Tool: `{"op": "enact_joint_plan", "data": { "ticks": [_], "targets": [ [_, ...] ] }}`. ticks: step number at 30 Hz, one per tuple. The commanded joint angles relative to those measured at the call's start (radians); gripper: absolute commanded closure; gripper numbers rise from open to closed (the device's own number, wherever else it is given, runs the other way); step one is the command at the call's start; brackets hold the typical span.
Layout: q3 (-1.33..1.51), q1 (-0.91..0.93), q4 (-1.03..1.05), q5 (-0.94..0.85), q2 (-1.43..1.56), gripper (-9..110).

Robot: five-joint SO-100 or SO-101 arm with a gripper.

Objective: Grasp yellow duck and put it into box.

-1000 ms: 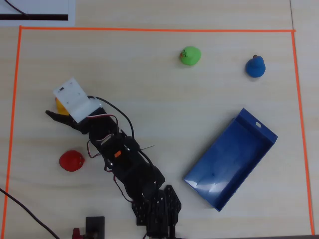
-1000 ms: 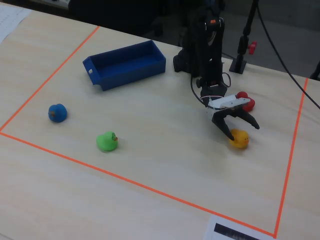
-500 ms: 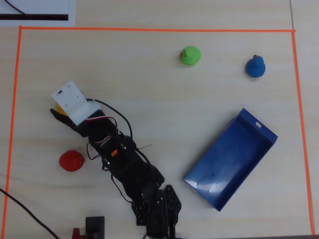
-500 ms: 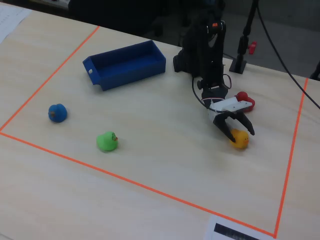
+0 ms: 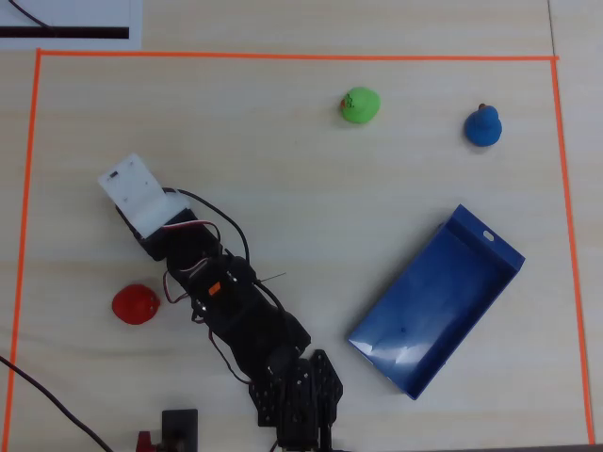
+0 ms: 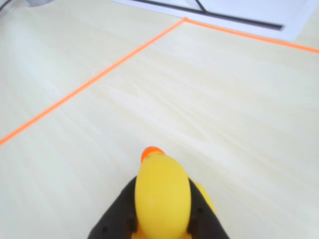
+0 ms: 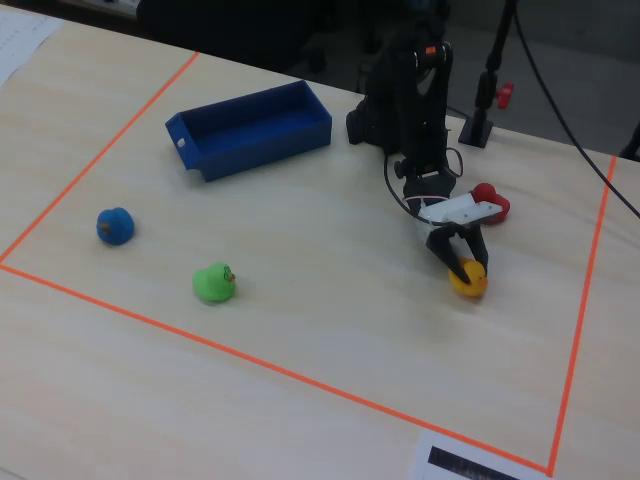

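From overhead, my white camera housing (image 5: 135,191) covers the yellow duck entirely, and my jaws under it too. In the wrist view the yellow duck (image 6: 163,194) is cut off by the bottom edge, as are my jaws either side of it. In the fixed view, my arm (image 7: 418,120) partly hides the red toy (image 7: 492,201) behind it.
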Motion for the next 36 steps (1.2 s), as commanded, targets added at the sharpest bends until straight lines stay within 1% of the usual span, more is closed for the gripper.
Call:
{"op": "enact_joint_plan", "data": {
  "ticks": [1, 3, 5, 7, 9, 15, 18, 21, 23, 25, 27, 29, 31, 36],
  "targets": [
    [0.046, 0.129, 0.132, 0.005, 0.347, 102],
    [0.058, 0.244, 0.327, 0.006, 0.548, 102],
    [0.034, 0.377, 0.571, 0.005, 0.723, 101],
    [-0.018, 0.514, 0.819, -0.015, 0.859, 101],
    [-0.06, 0.646, 1.006, -0.051, 0.966, 101],
    [-0.012, 0.968, 1.333, -0.161, 1.324, 101],
    [-0.037, 1.121, 1.496, -0.198, 1.437, 101],
    [-0.124, 1.256, 1.704, -0.247, 1.47, 101],
    [-0.202, 1.335, 1.867, -0.284, 1.454, 101],
    [-0.255, 1.405, 1.985, -0.321, 1.431, 101],
    [-0.258, 1.468, 2.017, -0.35, 1.402, 101],
    [-0.23, 1.522, 2.003, -0.39, 1.368, 101],
    [-0.178, 1.569, 1.942, -0.42, 1.333, 101],
    [-0.029, 1.649, 1.71, -0.469, 1.247, 101]
  ]
}}
